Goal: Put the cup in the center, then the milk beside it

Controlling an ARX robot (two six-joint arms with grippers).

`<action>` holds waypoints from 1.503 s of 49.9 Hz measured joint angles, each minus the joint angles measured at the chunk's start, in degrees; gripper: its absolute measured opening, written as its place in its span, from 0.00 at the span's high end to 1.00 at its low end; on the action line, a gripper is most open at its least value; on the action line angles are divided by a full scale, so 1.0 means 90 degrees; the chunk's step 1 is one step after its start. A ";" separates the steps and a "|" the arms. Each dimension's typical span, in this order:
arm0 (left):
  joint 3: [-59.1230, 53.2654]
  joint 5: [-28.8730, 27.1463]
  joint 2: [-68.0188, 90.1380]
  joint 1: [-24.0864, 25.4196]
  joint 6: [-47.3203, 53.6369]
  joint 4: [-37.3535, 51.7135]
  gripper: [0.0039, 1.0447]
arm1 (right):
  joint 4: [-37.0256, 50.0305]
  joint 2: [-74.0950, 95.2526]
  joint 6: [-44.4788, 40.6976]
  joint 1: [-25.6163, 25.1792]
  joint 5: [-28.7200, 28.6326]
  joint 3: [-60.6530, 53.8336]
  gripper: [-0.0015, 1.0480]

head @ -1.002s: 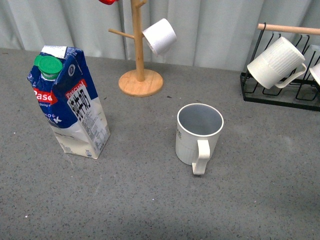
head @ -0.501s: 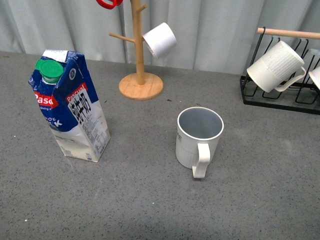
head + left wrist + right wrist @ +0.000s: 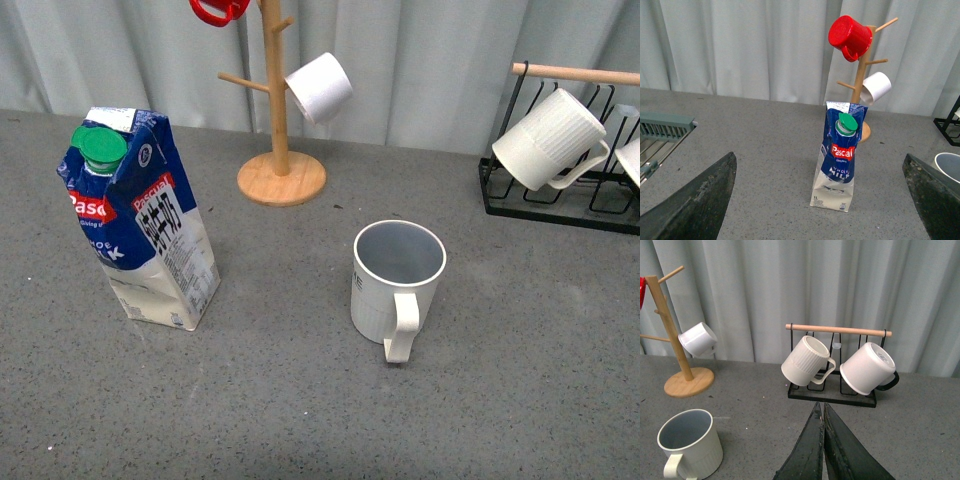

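From the front, the wooden mug tree (image 3: 274,150) stands at the back of the grey counter (image 3: 300,400). The "HOME" cup (image 3: 396,282) sits upright in front of the tree's round base and a little to its right, near the middle of the counter, with its handle turned toward the camera. The Pascual milk carton (image 3: 142,225) stands well to the left of the tree and forward of it, well apart from the cup, its green cap up and its lower body dented. A small white cup (image 3: 318,87) and a red cup (image 3: 218,9) hang on the tree's pegs. Far right of the tree, a black wire rack (image 3: 555,200) holds a white ribbed mug (image 3: 548,140).

From the left wrist, the left claw (image 3: 819,159) has its 2 dark fingers (image 3: 695,202) spread wide with nothing between them. The carton stands some way off in front of the tree.

From the right wrist, the right claw (image 3: 820,409) is pinched together on nothing. The cup stands on the counter forward of the tree's base. On the rack, the ribbed mug hangs beside a second white mug (image 3: 867,367).
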 joint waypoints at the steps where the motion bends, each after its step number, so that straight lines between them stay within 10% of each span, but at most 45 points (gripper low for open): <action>1: 0.0000 -0.0002 0.0000 0.0000 0.0000 0.0000 0.06 | -0.0061 -0.0063 -0.0002 0.0000 0.0000 0.0000 0.99; 49: 0.0000 0.0005 -0.0002 0.0000 0.0000 0.0000 0.06 | -0.2688 -0.2671 -0.0007 0.0000 -0.0017 0.0005 0.99; 75: 0.0000 0.0005 -0.0002 0.0000 0.0000 0.0000 0.06 | -0.2691 -0.2671 -0.0005 0.0000 -0.0017 0.0005 0.17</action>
